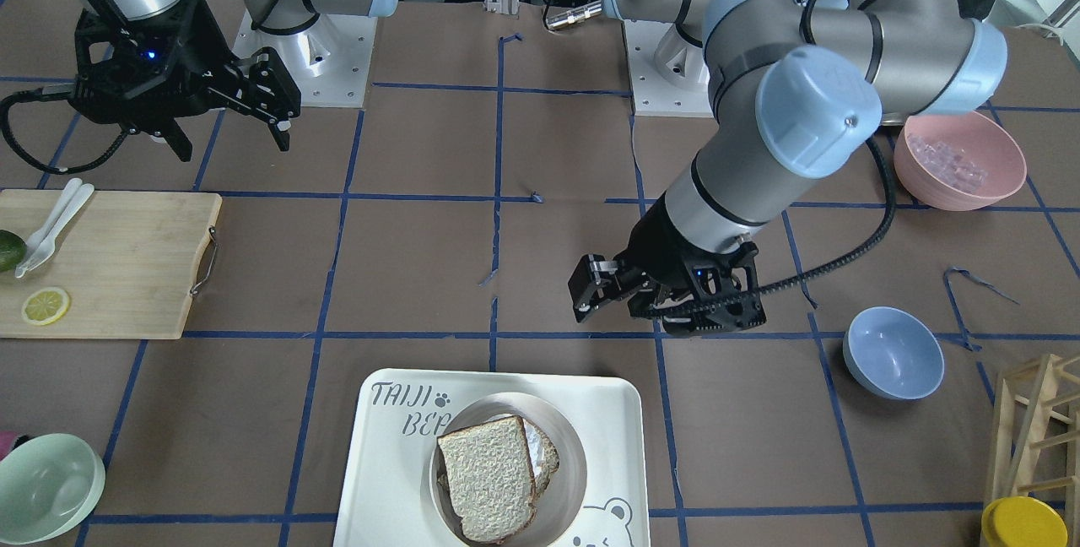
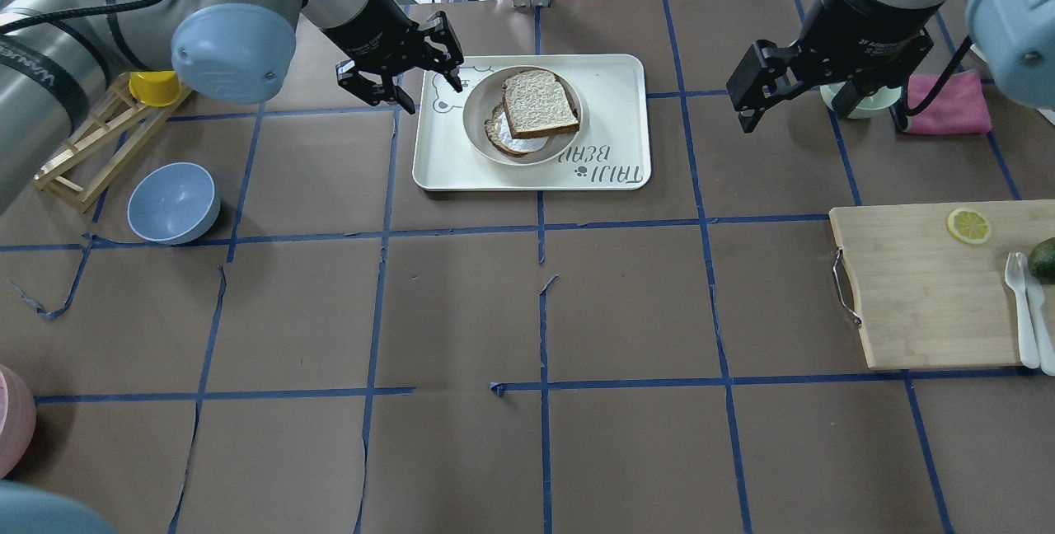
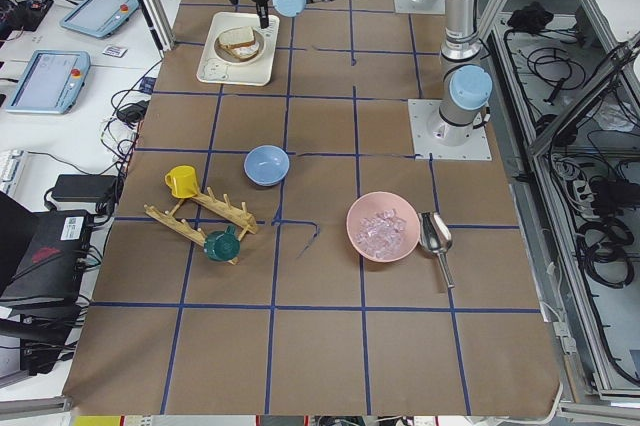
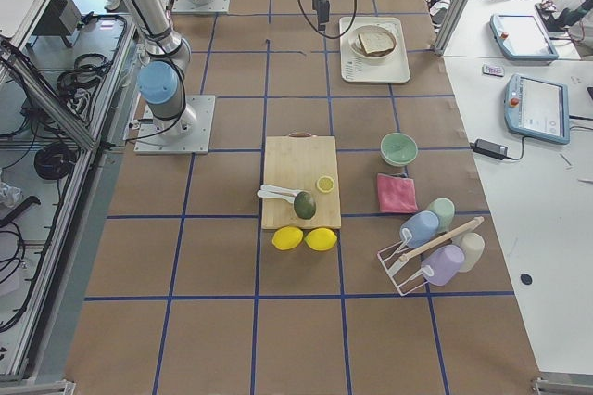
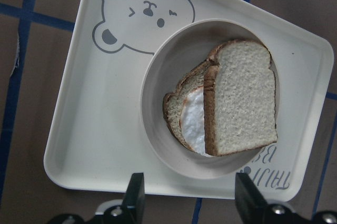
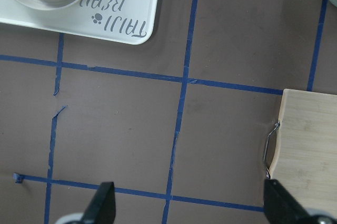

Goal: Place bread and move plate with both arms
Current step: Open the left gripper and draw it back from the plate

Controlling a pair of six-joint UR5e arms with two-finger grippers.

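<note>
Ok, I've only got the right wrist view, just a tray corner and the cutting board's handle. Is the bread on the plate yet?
Observer: Yes, the bread lies on the plate, partly covering the egg slice.
Operator: Where's the left gripper?
Observer: It hangs open and empty near the bear-face end of the tray.
Operator: Anything on the cutting board?
Observer: A lemon slice, an avocado and white cutlery, at the end away from the handle.
</note>
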